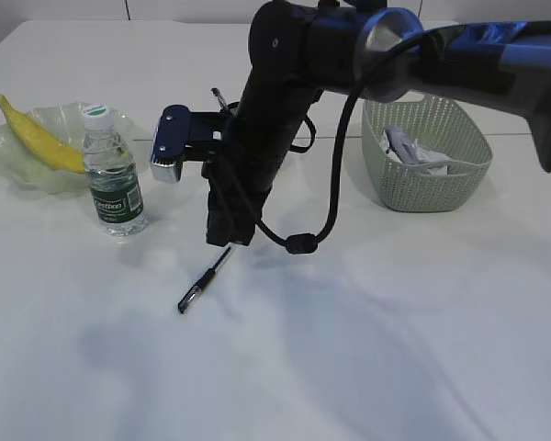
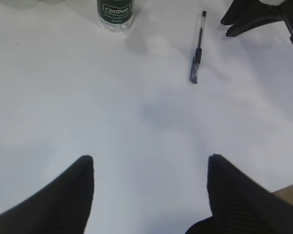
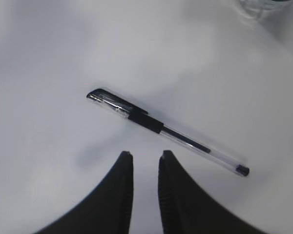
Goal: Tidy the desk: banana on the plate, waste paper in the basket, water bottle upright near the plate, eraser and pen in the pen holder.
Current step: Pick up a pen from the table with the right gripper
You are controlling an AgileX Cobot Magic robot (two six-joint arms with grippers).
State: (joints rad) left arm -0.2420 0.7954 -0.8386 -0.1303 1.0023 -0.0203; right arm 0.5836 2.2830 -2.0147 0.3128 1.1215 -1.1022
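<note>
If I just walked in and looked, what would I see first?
First, the big black right arm reaching across the middle of the white table, its tool nearly shut and hovering just over a pen lying flat. Next, a yellow banana on the plate at far left, a water bottle upright beside it, and a green basket holding crumpled paper at right.

1. Pen [image 3: 163, 129]: clear glossy plastic barrel, black ribbed grip, dark cap with shiny clip.
2. Water bottle [image 1: 113, 175], left of the pen: transparent plastic, glossy green label, white cap.
3. Basket [image 1: 425, 152], right of the pen: matt pale-green perforated plastic, crumpled white paper [image 1: 410, 147] inside.
4. Plate [image 1: 9, 147], left of the bottle: translucent, glassy.
5. Gripper fingers [image 3: 118, 195]: matt black, finely ribbed.
6. Table [image 1: 395, 349]: matt white, smooth.
</note>
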